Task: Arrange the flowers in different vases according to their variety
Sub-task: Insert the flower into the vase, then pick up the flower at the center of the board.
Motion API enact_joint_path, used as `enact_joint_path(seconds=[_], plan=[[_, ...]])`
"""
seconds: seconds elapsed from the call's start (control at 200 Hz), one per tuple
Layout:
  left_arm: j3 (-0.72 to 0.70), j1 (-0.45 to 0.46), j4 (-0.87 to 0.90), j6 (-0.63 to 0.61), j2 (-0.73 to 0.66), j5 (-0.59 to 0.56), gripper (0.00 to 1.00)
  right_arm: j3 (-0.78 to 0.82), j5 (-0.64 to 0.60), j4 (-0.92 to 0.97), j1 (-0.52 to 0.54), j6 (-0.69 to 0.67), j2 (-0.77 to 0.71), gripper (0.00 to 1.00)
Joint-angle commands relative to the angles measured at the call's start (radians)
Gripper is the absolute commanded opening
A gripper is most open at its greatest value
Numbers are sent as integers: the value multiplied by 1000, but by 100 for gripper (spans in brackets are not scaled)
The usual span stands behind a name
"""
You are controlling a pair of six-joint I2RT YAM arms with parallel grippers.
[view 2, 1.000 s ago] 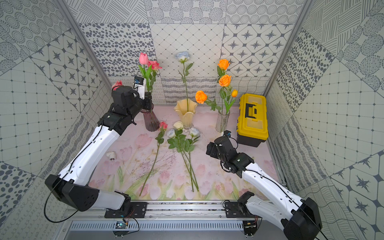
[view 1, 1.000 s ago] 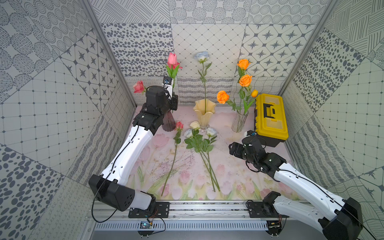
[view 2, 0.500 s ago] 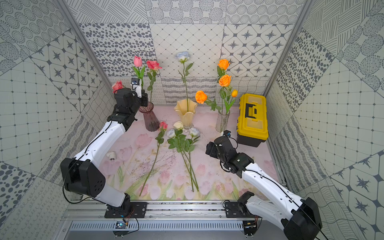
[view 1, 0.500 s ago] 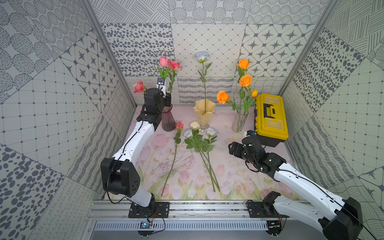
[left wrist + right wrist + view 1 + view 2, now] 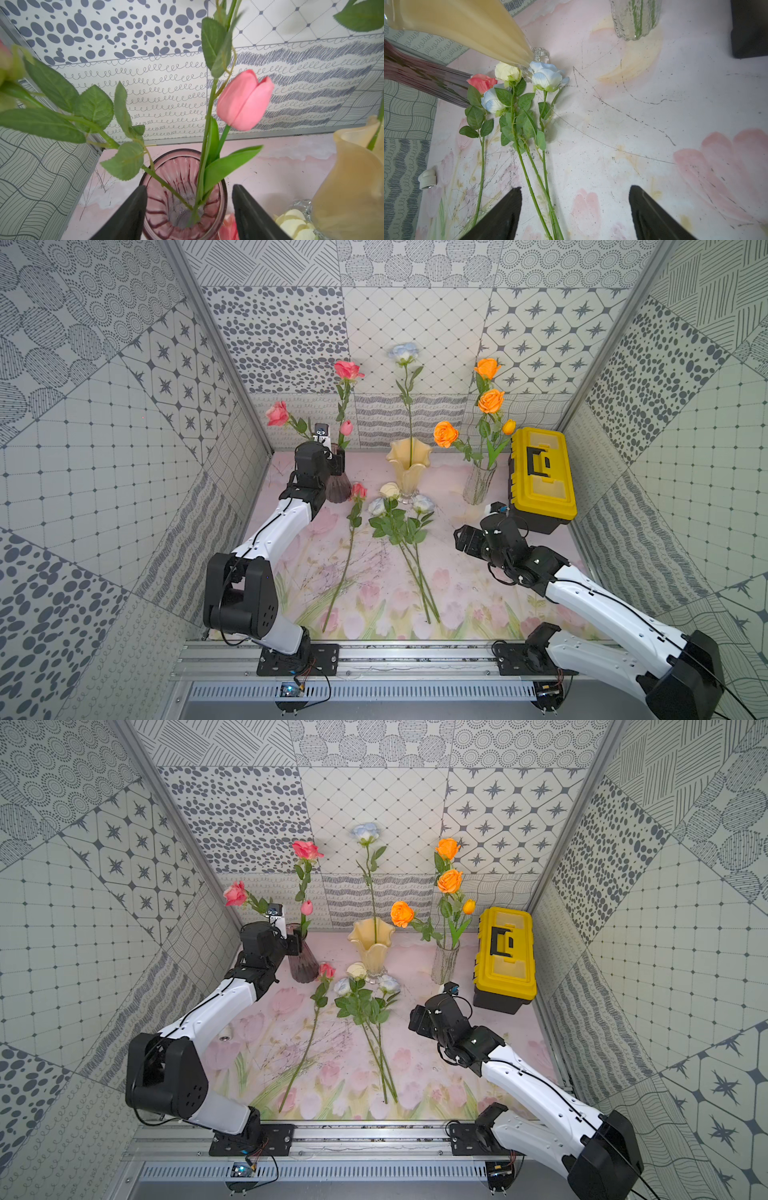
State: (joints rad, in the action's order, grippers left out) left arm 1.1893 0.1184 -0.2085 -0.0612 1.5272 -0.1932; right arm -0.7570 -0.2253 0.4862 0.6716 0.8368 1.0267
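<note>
Left jaws now spread, tulip [image 5: 243,99] in purple vase [image 5: 172,166] — right jaws spread; scuffed floral mat [image 5: 612,124], patterned walls [image 5: 415,315].

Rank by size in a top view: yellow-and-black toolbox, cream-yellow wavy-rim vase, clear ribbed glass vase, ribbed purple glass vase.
1. yellow-and-black toolbox
2. cream-yellow wavy-rim vase
3. Unsure: clear ribbed glass vase vs ribbed purple glass vase (partly hidden).
</note>
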Motion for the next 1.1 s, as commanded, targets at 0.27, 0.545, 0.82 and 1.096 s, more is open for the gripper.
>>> enact_joint_path(seconds=[0.27,0.545,0.82,1.096], plan=[[-33,73,393,64,-258,43,78,-5,-10,-52,29,9,37,86],[-119,243,674,113,-367,19,77,8,-15,-42,29,11,19,86],[-191,305,883,198,-310,34,73,27,-20,-31,31,18,-8,86],[-159,306,994,238,-133,33,66,51,-24,-28,30,33,-36,86]])
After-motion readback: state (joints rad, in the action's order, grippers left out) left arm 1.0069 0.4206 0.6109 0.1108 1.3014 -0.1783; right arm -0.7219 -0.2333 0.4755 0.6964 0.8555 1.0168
